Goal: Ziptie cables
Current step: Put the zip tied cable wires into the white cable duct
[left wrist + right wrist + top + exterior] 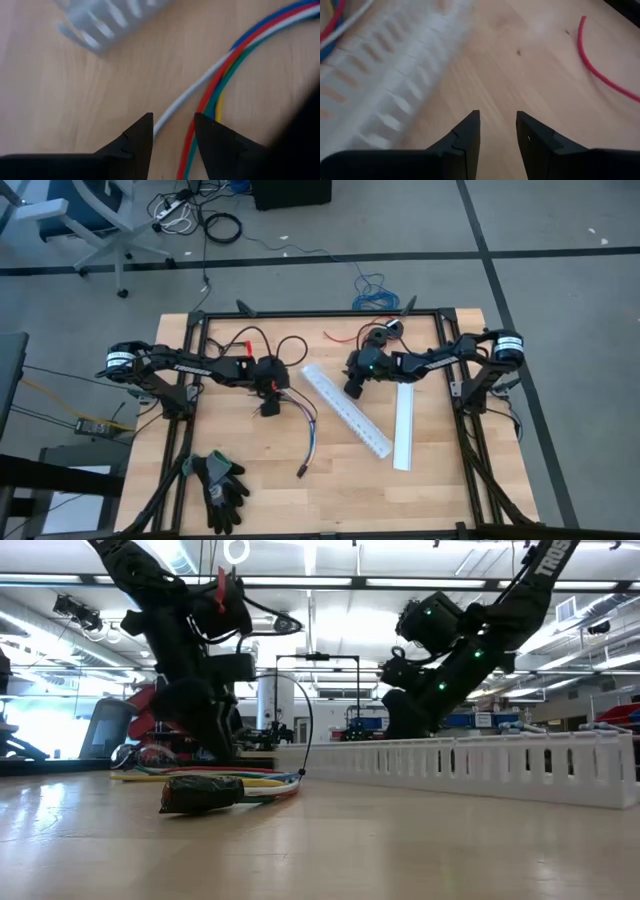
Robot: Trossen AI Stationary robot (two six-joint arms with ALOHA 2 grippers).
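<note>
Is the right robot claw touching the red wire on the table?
Apart. The right wrist view shows bare wood between the open right gripper and the red wire.

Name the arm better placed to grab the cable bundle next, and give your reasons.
Left. The left gripper hangs open right over the cables, wires showing between its fingertips. The right gripper is open over bare wood beside the white slotted duct.

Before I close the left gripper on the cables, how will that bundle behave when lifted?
Probably floppy: the cables lie in a loose curve across the table. The thin strands fan apart near the left gripper, so some may slip out of an open pinch. The dark end looks bulkier and would likely hang lowest.
</note>
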